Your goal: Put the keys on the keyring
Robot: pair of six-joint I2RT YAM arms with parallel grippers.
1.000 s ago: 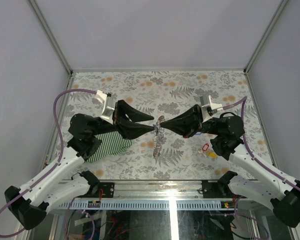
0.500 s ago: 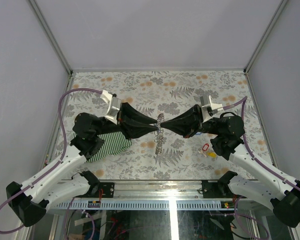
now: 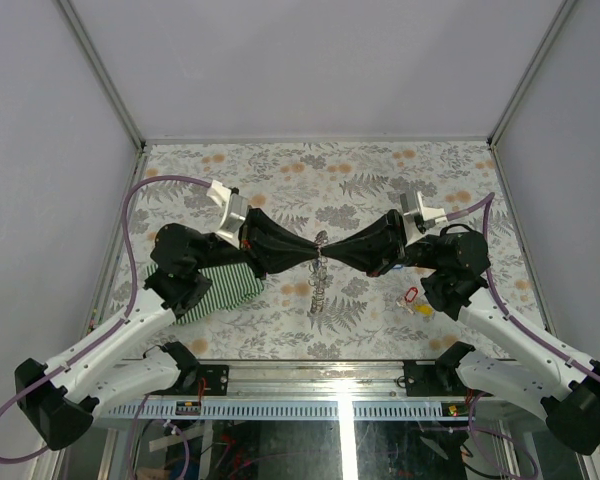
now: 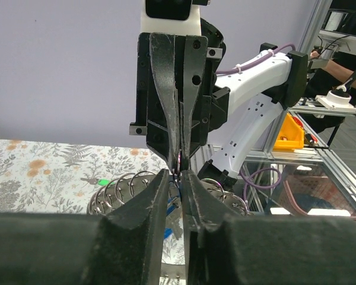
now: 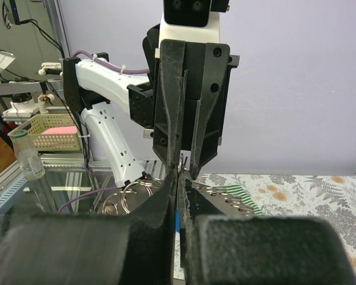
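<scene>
The silvery keyring [image 3: 318,285] hangs as a stiff, round hoop where both grippers meet over the table's middle. My right gripper [image 5: 180,172] is shut on a thin metal loop at its top. The keyring's wire loops [image 4: 121,185] spread out on both sides below. A blue key [image 4: 169,206] dangles under the grip and shows through the gap between the right fingers [image 5: 177,219]. My left gripper [image 4: 178,177] faces it tip to tip, its jaws narrowly apart around the same loop. Red [image 3: 412,295] and yellow [image 3: 422,309] keys lie on the table at right. A green key [image 4: 104,181] lies beyond the loops.
A green striped cloth [image 3: 216,285] lies under the left arm. The flowered table top [image 3: 310,170] is walled by grey panels at the back and both sides. Both arm bases stand along the near edge.
The left gripper's jaws have narrowed from partly open to a slim gap and moved in around the loop held by the right gripper. The right gripper has not moved.
</scene>
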